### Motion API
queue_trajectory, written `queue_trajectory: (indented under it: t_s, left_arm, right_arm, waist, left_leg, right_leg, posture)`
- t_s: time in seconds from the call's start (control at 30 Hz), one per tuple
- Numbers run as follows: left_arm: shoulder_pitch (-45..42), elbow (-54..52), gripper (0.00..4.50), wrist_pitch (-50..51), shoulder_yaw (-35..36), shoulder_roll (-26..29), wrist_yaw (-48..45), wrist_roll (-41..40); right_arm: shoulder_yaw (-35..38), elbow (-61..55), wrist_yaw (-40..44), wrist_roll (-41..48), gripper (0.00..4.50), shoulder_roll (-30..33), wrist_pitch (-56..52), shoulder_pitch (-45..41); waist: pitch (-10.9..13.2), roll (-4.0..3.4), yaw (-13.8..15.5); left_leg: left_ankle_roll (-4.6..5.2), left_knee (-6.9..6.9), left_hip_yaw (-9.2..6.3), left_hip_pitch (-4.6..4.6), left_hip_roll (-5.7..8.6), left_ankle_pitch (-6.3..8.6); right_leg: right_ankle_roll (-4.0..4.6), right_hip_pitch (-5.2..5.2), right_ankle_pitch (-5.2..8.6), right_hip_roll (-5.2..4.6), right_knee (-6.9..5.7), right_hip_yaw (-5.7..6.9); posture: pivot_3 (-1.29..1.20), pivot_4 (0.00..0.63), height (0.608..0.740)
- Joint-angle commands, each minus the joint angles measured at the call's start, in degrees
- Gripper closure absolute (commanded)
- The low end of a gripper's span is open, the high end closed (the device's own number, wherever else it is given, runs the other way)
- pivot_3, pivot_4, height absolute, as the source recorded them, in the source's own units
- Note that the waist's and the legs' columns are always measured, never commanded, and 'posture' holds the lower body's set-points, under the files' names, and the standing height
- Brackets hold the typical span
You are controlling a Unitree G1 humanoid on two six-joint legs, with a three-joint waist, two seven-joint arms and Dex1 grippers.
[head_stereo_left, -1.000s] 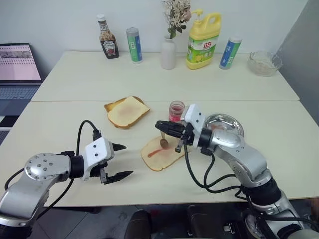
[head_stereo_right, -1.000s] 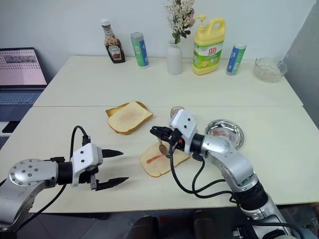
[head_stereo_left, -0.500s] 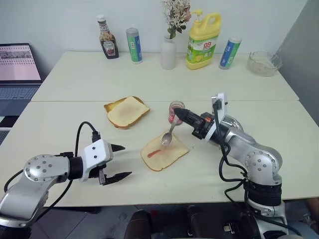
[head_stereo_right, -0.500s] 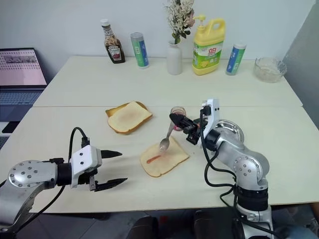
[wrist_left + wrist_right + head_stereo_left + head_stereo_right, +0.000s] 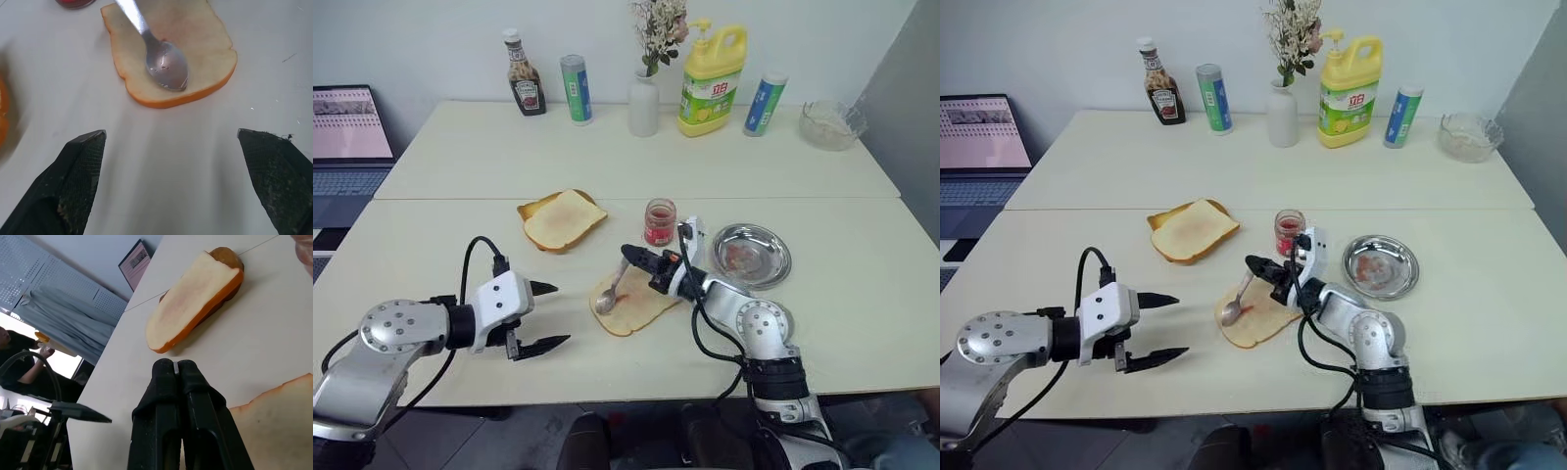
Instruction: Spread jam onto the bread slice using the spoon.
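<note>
The right gripper (image 5: 628, 257), its two black fingers pressed together on the thin handle of a small shiny silver metal spoon (image 5: 610, 292), reached low over a pale tan square slice of bread (image 5: 636, 303) lying near the front edge of the cream-coloured table (image 5: 460, 157). The spoon's bowl rested on the slice's left part, close to its crust. The slice bore a faint pinkish smear at its centre. A small clear glass jar of dark red jam (image 5: 659, 221) stood upright on the table just behind the slice, beside a round metal dish (image 5: 754, 255) toward the right edge. The left gripper (image 5: 544, 315) hovered with fingers spread wide and empty near the front edge, apart from the bread. A second, darker-crusted slice (image 5: 562, 217) lay farther back.
</note>
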State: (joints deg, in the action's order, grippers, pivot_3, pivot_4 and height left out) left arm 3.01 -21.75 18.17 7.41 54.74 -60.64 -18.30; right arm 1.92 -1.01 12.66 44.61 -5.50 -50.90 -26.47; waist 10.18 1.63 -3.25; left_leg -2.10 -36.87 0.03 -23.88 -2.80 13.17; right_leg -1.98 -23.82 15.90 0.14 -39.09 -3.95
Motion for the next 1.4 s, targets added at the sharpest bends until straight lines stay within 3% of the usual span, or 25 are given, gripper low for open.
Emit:
queue_trajectory:
  t_s: [0.03, 0.47, 0.77, 0.97, 1.13, 1.4]
  left_arm:
    - [-0.67, -0.77, 0.00, -0.75, 0.06, -0.04, 0.02, 0.09]
    - [-1.00, -1.02, 0.00, -0.64, -0.66, -0.28, 0.14, 0.34]
    - [-1.19, -1.26, 0.00, -0.36, -0.68, -0.27, -0.06, -0.03]
    - [-1.33, -1.46, 0.00, -0.26, -0.66, -0.45, -0.01, -0.20]
    - [-1.31, -1.44, 0.00, -0.26, -0.87, -0.67, -0.04, -0.05]
    - [-1.76, -1.30, 0.00, -0.27, -1.47, -0.83, -0.14, 0.07]
  right_arm:
    - [2.54, 0.67, -0.34, 0.27, 4.46, 0.40, 0.82, -0.99]
    - [7.61, -6.66, -2.27, 7.82, 4.46, 7.63, -12.01, 4.17]
    - [14.68, 1.32, -10.63, 8.14, 4.46, 0.84, -4.78, -1.53]
    - [17.38, 1.84, -11.49, 12.49, 4.46, 1.42, -7.86, -2.41]
    - [15.54, -2.42, -9.09, 17.41, 4.46, 4.31, -15.26, -0.03]
    - [9.11, -2.71, -6.35, 10.53, 4.46, 5.54, -10.59, 2.62]
  waist:
    - [0.00, 0.00, 0.05]
    - [-0.01, 0.01, 0.00]
    - [0.00, 0.01, -0.02]
    - [0.00, 0.00, 0.03]
    - [0.00, 0.00, -0.02]
    - [-0.01, 0.01, -0.03]
  left_leg:
    - [0.00, 0.00, 0.00, 0.00, 0.01, 0.00]
    - [0.00, 0.01, 0.00, 0.01, 0.01, 0.00]
    - [0.00, 0.00, 0.01, 0.02, 0.00, 0.00]
    - [0.00, 0.03, 0.01, 0.01, 0.01, 0.00]
    - [0.00, 0.04, 0.01, 0.00, 0.00, 0.00]
    - [0.00, 0.03, 0.01, 0.02, 0.00, 0.00]
  right_leg:
    - [0.00, 0.00, 0.00, -0.01, 0.00, 0.00]
    - [-0.01, 0.02, 0.00, -0.01, 0.01, -0.01]
    - [-0.01, 0.02, 0.00, 0.01, 0.00, -0.02]
    - [-0.01, 0.02, 0.00, 0.00, 0.02, -0.01]
    - [0.00, 0.01, -0.01, 0.00, 0.01, -0.02]
    - [-0.01, 0.01, 0.00, 0.02, 0.01, -0.02]
  posture:
    - [0.00, 0.150, 0.740]
    - [0.00, 0.150, 0.740]
    - [0.00, 0.150, 0.740]
    - [0.00, 0.150, 0.740]
    - [0.00, 0.150, 0.740]
    - [0.00, 0.150, 0.740]
